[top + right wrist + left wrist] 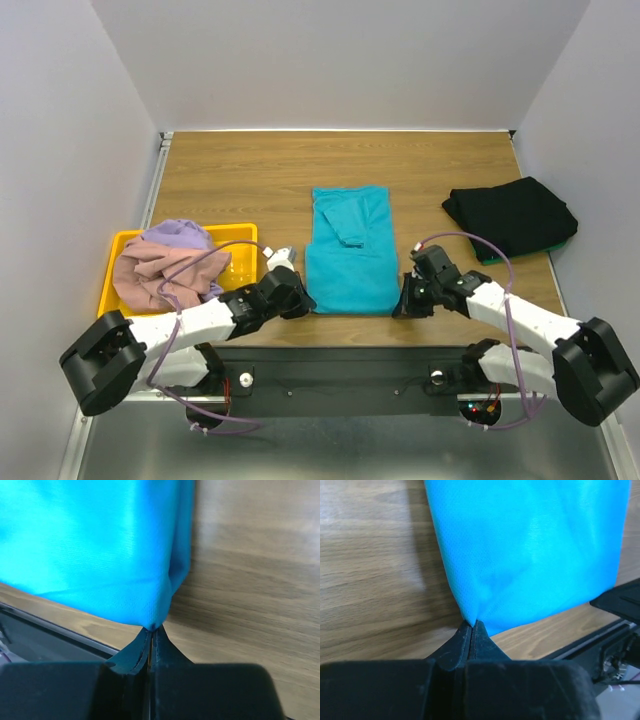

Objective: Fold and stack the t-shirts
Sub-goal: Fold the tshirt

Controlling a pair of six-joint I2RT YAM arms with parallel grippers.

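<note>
**A:** Where is the teal shirt [350, 250]?

**B:** Flat on the desk [250, 170], between the two arms. It is folded into a long strip, with one sleeve turned across it.

**A:** And the grip?

**B:** The left fingers [469, 636] are pressed together on its near left corner. The right fingers [156, 642] pinch the near right corner the same way. Both corners sit close to the desk's near edge.

**A:** And the others?

**B:** The black shirt [510, 215] lies folded at the right, well apart. The pink shirt [150, 275] and lavender shirt [180, 235] are heaped in the tray [240, 235] on the left.
</note>
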